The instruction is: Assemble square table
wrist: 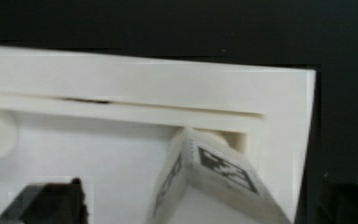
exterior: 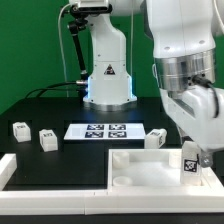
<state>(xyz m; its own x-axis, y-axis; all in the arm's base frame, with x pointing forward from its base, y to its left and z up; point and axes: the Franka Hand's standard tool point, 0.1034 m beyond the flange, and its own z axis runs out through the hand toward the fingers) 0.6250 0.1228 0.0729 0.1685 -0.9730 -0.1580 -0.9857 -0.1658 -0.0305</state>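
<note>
The square table top point(exterior: 140, 160) lies at the front, right of centre, a white plate with a raised rim. One white leg point(exterior: 187, 164) with a black-white tag stands in the top's corner on the exterior view's right. My gripper point(exterior: 192, 152) hangs right over that leg. In the wrist view the leg point(wrist: 211, 172) leans between my two dark fingertips point(wrist: 44, 205), with a gap on both sides. The gripper point(wrist: 197, 206) is open and touches nothing. The table top's rim point(wrist: 140, 75) fills the wrist view behind the leg.
Three loose legs lie on the black table: two on the exterior view's left point(exterior: 20, 128) point(exterior: 47, 138) and one point(exterior: 155, 139) just behind the top. The marker board point(exterior: 100, 130) lies in the middle. A white border rail point(exterior: 50, 172) runs along the front left. The arm's base point(exterior: 105, 75) stands at the back.
</note>
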